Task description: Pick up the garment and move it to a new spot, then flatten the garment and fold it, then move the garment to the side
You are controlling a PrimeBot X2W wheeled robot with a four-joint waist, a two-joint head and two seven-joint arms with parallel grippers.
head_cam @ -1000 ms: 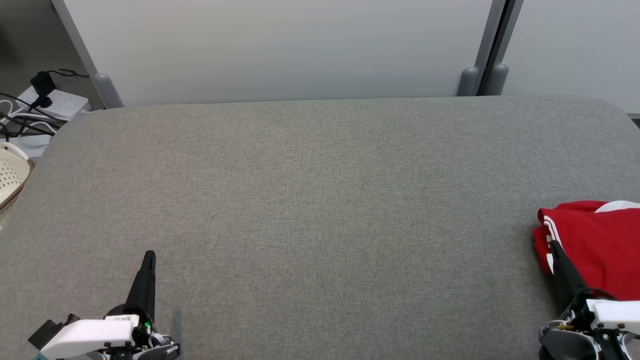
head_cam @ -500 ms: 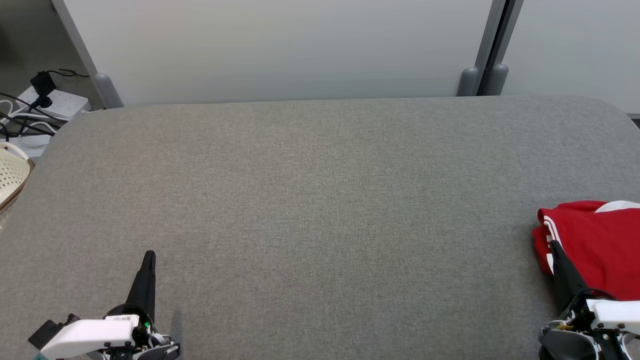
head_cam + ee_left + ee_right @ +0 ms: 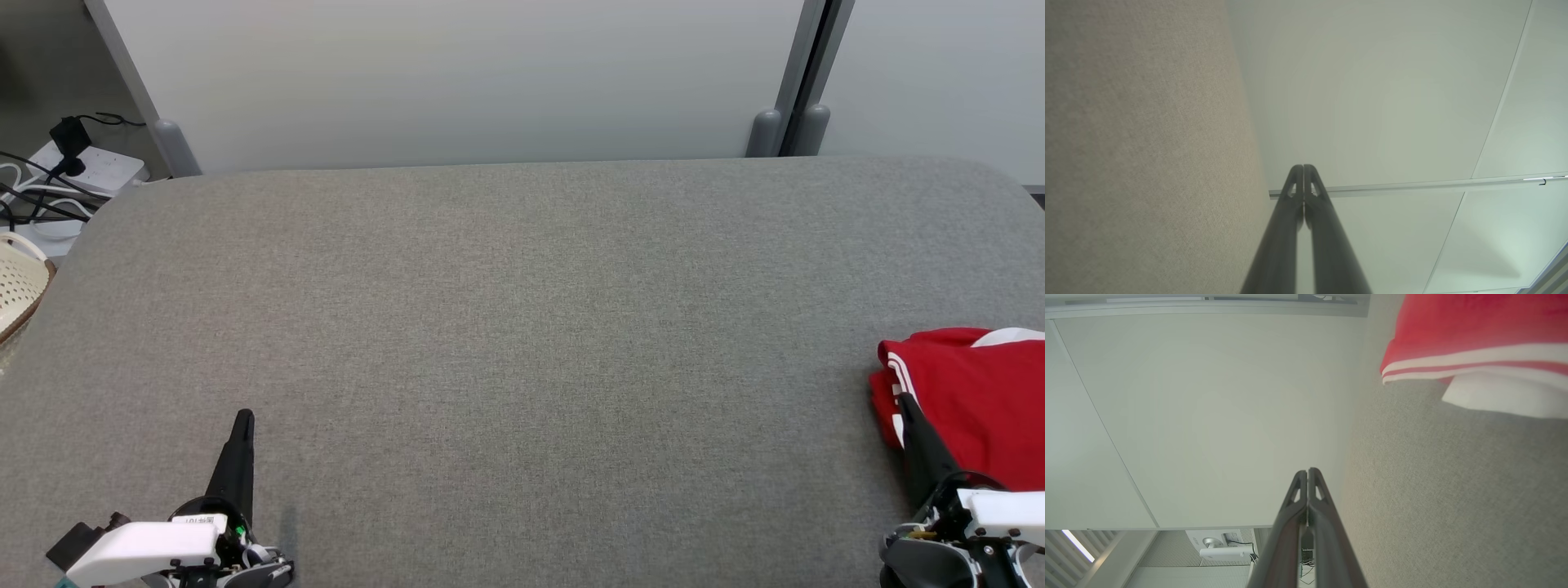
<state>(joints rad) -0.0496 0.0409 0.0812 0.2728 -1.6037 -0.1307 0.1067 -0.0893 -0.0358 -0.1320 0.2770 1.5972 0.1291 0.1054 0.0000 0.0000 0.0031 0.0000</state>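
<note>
The garment (image 3: 971, 400) is a red bundle, loosely folded, with thin white stripes along one hem and a bit of white cloth at its far edge. It lies on the grey table (image 3: 522, 327) just to the right of the right gripper (image 3: 900, 398) and reaches on past the fingertips. From above, the dark finger crosses the garment's near left edge, and I can't tell whether the two touch. In the right wrist view the striped hem (image 3: 1453, 361) sits ahead of the tips and off to one side, with a white flap (image 3: 1502, 396) tucked beneath it.

Both pairs of fingers are pressed tight together with nothing between them. The left gripper (image 3: 243, 418) rests over bare table, well apart from the garment.

A small white sticker (image 3: 198, 520) just behind the left fingers carries a printed code, too small to read. Beyond the right fingertips a white box (image 3: 1220, 541) bears dark lettering I can't make out.

The garment runs off the frame edge in both views, so its full shape is hard to tell. Far left of the left fingers, a cream basket (image 3: 16, 286) is also cut off.
</note>
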